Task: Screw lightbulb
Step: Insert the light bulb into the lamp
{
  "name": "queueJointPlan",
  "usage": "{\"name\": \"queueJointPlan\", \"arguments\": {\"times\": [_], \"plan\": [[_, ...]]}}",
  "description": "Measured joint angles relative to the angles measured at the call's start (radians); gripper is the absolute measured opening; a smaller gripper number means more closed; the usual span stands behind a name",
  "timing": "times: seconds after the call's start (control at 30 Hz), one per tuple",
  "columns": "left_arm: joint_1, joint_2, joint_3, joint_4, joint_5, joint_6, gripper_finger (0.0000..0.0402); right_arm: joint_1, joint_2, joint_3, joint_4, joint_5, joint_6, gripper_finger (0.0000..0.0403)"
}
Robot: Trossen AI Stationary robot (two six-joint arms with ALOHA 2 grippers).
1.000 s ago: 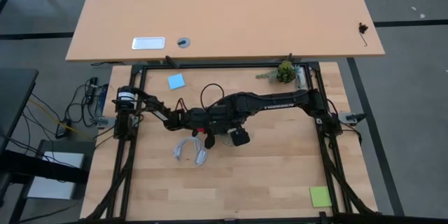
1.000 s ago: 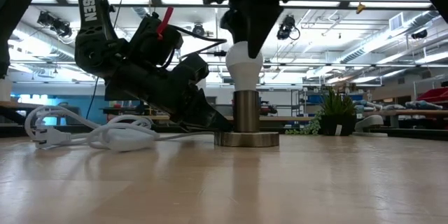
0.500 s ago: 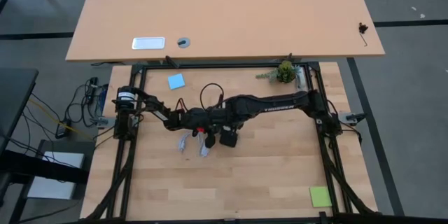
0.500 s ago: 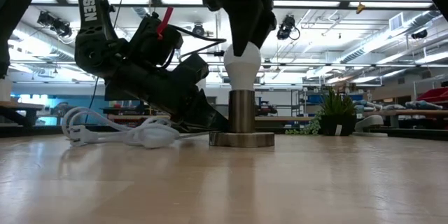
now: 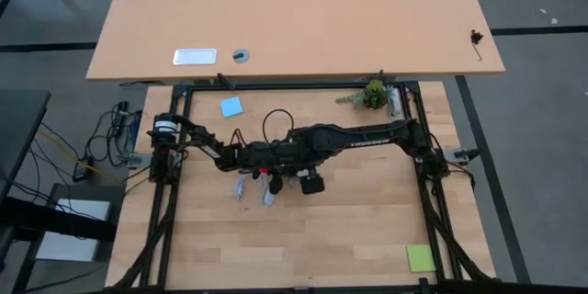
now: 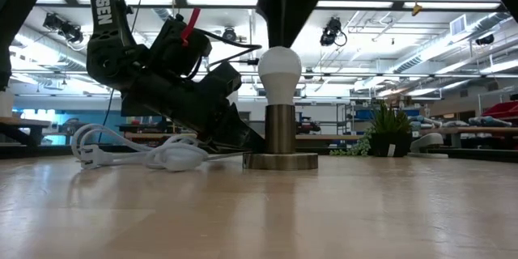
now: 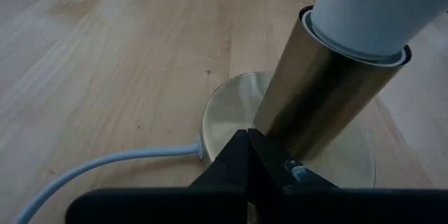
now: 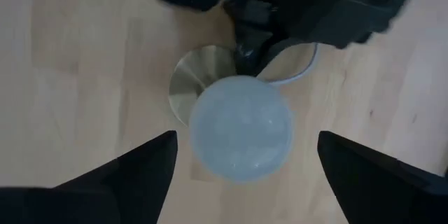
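The white lightbulb (image 6: 279,69) stands upright with its base in the brass socket tube (image 6: 280,128), which rises from a round disc (image 6: 279,161) lying flat on the table. My right gripper (image 8: 245,140) hangs open above the bulb, one finger on either side and clear of it. In the high view it is at the table's middle (image 5: 292,173). My left gripper (image 7: 246,143) is shut, slanting down from the table's left onto the disc (image 7: 224,112). The socket's white cord (image 6: 137,154) lies bunched on the table. My left gripper presses its shut fingertips (image 7: 241,155) down on the disc's top near its rim (image 7: 217,129), beside the foot of the tube and close to where the cord leaves. The fingers slant down from the table's left. The disc lies flat on the table.
A small potted plant (image 5: 374,94) stands at the far right of the table. A blue note (image 5: 231,107) lies at the far left and a green note (image 5: 421,257) at the near right. A larger table (image 5: 294,18) stands behind.
My right gripper, shut on the bulb's top a second ago, has turned about its own axis with the bulb, then opened, let go and risen a little. The cord bunch has shifted on the table and the socket has slid slightly. The bulb stays upright in the socket.
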Motion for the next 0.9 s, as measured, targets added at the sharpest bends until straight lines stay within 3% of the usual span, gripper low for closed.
{"name": "queueJointPlan", "arguments": {"times": [0.13,0.3,0.9], "plan": [[0.000,0.000,0.000,-0.003,0.000,0.001,0.0008,-0.009,0.000,-0.005,0.002,-0.009,-0.131,0.0344],[0.000,0.000,0.000,-0.006,0.000,0.023,0.0007,-0.025,0.000,-0.005,0.031,-0.088,-0.125,0.0337],[0.000,0.000,0.000,-0.012,0.022,0.026,0.0001,-0.027,0.000,-0.006,0.042,-0.107,-0.133,0.0280]]}}
